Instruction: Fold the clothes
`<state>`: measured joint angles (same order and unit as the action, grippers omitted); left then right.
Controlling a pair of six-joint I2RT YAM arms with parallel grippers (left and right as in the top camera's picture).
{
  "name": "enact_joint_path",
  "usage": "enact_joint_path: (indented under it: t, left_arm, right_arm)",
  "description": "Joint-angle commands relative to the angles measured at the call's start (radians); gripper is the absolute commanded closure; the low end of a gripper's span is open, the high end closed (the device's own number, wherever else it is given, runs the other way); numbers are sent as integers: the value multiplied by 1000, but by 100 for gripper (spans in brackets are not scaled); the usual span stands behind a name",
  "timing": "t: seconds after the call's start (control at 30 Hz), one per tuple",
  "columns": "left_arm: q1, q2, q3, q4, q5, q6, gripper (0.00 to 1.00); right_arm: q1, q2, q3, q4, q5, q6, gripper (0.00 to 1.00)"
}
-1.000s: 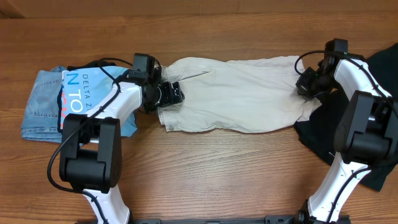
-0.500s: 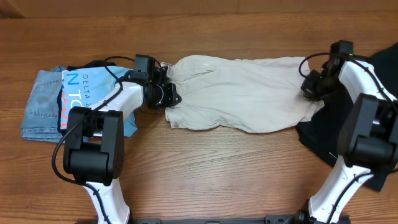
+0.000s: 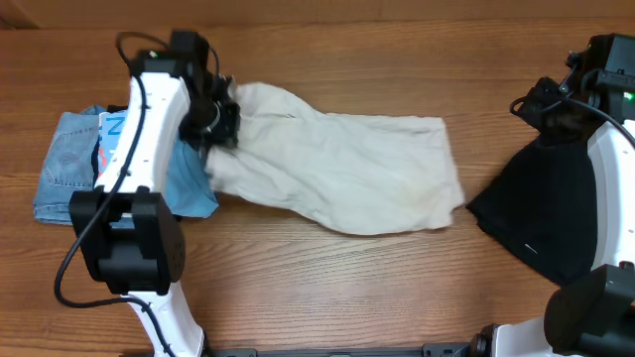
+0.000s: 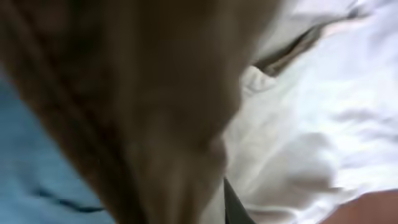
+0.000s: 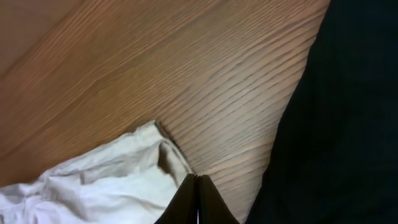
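The clothes are pale beige shorts, spread slantwise across the middle of the table. My left gripper is shut on their left end, which bunches up under it. In the left wrist view, blurred beige cloth fills the picture and hangs right before the lens; only a dark sliver of one finger shows. My right gripper hangs at the far right, apart from the shorts, shut and empty. The right wrist view has its closed fingertips over bare wood beside the shorts' corner.
A black garment lies at the right, close to the shorts' right end. A light blue printed T-shirt sits on folded jeans at the left, beneath my left arm. The wooden table shows bare along the front.
My left gripper closed on the shorts' left end and pulled it back and to the left, dragging the shorts along. My right gripper moved right, off the shorts' right end.
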<state>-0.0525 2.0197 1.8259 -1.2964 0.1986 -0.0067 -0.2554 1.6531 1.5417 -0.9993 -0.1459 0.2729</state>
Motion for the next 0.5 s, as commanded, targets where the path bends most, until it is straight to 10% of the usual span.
enact_joint_path:
  t: [0.0,0.47]
  left_arm:
    - [-44,-45,227,-53,-84,68,96]
    - [-562,91,266,32,-320,-156,96]
  right_arm:
    - [-2,-15,5,2,-43,-8,96]
    - [-1,-15,5,-23,-80,-9,96]
